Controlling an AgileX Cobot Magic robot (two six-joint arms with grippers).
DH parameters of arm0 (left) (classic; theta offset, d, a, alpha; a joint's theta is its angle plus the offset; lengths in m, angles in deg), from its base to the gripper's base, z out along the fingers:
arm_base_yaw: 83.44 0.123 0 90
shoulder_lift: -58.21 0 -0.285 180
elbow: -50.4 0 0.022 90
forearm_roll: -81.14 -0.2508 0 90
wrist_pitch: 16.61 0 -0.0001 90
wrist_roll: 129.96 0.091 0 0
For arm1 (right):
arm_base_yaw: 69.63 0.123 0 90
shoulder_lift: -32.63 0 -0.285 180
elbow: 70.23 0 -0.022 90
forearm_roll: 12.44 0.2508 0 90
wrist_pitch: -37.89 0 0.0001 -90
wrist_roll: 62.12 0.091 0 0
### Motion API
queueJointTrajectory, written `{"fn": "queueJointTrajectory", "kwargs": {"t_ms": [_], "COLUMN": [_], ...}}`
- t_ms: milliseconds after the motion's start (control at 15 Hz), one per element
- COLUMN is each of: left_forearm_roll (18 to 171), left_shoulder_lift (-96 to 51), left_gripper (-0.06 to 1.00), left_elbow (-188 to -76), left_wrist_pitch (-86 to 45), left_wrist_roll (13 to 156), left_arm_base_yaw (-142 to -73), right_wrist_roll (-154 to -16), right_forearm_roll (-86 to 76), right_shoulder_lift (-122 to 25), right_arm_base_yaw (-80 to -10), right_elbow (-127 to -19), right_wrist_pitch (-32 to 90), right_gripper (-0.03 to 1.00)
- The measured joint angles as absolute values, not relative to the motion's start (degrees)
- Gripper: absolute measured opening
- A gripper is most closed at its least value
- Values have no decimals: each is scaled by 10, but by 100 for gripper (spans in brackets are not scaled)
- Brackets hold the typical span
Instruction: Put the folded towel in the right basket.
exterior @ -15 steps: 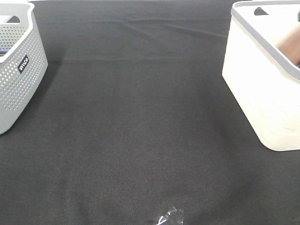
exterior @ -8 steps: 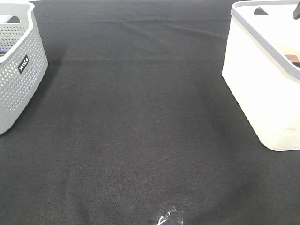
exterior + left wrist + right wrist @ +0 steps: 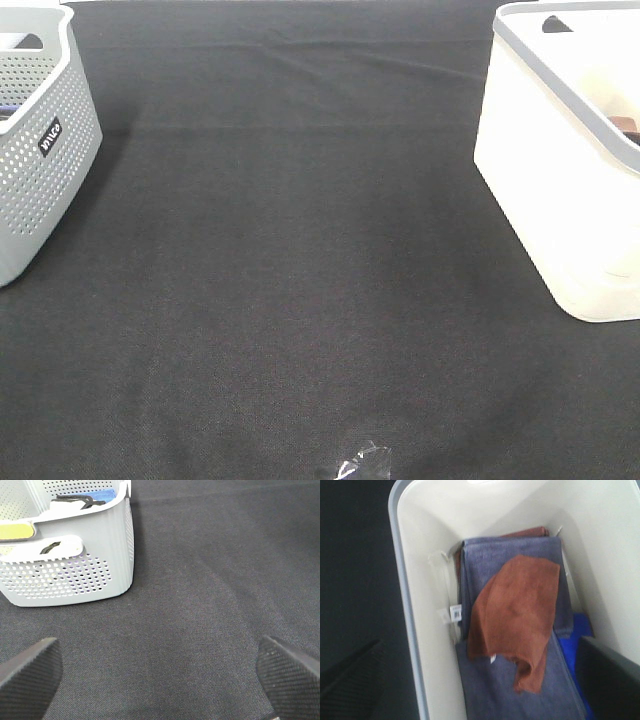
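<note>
The folded rust-brown towel (image 3: 517, 615) lies loosely inside the white right basket (image 3: 410, 605), on top of a grey-purple towel (image 3: 485, 680). In the high view only a sliver of the brown towel (image 3: 627, 124) shows over the rim of the basket (image 3: 545, 190). My right gripper (image 3: 480, 680) hangs above the basket, open and empty, its fingers (image 3: 607, 680) spread to either side. My left gripper (image 3: 160, 675) is open and empty over the black cloth near the grey left basket (image 3: 75, 570). Neither gripper shows in the high view.
The grey perforated basket (image 3: 40, 140) stands at the left edge with several items in it. A blue item (image 3: 575, 640) lies under the towels in the white basket. A small clear plastic scrap (image 3: 362, 463) lies at the front of the black tablecloth (image 3: 300, 250).
A blurred brown shape over the right basket's rim one second ago has dropped inside. A dark bit of arm at the top right corner half a second ago has left the high view.
</note>
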State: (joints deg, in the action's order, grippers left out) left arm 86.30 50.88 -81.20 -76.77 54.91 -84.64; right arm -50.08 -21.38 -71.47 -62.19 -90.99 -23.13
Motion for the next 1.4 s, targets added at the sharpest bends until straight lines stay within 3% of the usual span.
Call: {"fn": "queueJointTrajectory", "kwargs": {"t_ms": [200,400,467,867,1133,1400], "left_forearm_roll": [863,863,863,863,863,863], "left_shoulder_lift": [509,509,509,509,509,509], "left_gripper": [98,98,98,98,98,98], "left_elbow": [-812,-812,-812,-812,-812,-812], "left_wrist_pitch": [-768,-768,-768,-768,-768,-768], "left_wrist_roll": [549,549,549,549,549,549], "left_arm_base_yaw": [-846,-846,-846,-846,-846,-846], "right_wrist_roll": [-500,-502,-502,-504,-548,-592], "right_forearm_roll": [-219,-216,-216,-151,-151,-144], "right_shoulder_lift": [-633,-477,-477,-25,191,251], "right_arm_base_yaw": [-618,-618,-618,-618,-618,-618], "right_elbow": [-835,-676,-676,-351,-269,-222], "right_wrist_pitch": [-251,-212,-212,-176,-196,-230], "right_gripper": [97,97,97,97,97,97]}}
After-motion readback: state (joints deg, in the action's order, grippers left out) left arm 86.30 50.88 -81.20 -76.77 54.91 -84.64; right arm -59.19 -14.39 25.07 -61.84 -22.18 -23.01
